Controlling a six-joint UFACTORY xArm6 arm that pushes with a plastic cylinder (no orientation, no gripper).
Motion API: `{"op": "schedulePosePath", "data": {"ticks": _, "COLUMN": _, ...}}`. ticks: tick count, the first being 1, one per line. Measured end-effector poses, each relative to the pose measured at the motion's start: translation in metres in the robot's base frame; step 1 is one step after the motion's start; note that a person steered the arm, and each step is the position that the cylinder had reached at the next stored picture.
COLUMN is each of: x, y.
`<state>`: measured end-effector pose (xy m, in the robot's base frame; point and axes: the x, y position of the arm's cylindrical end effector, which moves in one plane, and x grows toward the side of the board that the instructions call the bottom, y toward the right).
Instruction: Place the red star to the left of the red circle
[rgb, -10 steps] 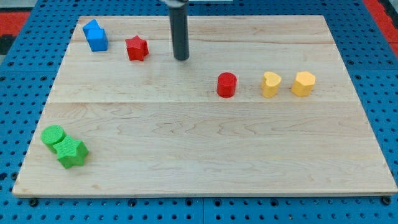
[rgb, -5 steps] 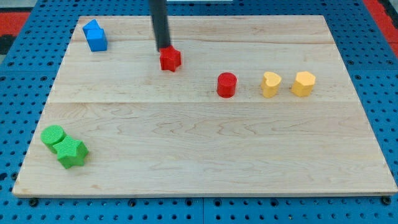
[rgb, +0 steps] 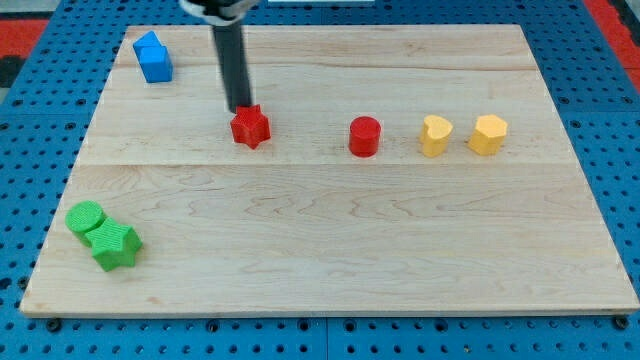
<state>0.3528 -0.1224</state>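
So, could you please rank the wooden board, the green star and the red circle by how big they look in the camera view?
1. Wooden board, by far the largest.
2. Green star, though it sits nearer the view's bottom, so the comparison is unsure.
3. Red circle.

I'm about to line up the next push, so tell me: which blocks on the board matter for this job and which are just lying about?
In the job:
- red star
- red circle, to the star's right in the view
- my tip, at the star's top edge

Lying about:
- blue block, top left
- two yellow blocks, right of the circle
- green circle and green star, bottom left
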Motion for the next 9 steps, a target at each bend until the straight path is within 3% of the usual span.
{"op": "schedulePosePath", "data": {"ticks": 1, "x": 0.009, "y": -0.001}}
{"op": "schedulePosePath", "data": {"ticks": 2, "x": 0.012, "y": 0.042}}
{"op": "schedulePosePath", "data": {"ticks": 4, "x": 0.023, "y": 0.005}}
{"op": "schedulePosePath", "data": {"ticks": 6, "x": 0.042, "y": 0.041}}
{"op": "schedulePosePath", "data": {"ticks": 8, "x": 0.048, "y": -0.055}}
{"op": "schedulePosePath", "data": {"ticks": 9, "x": 0.100, "y": 0.015}}
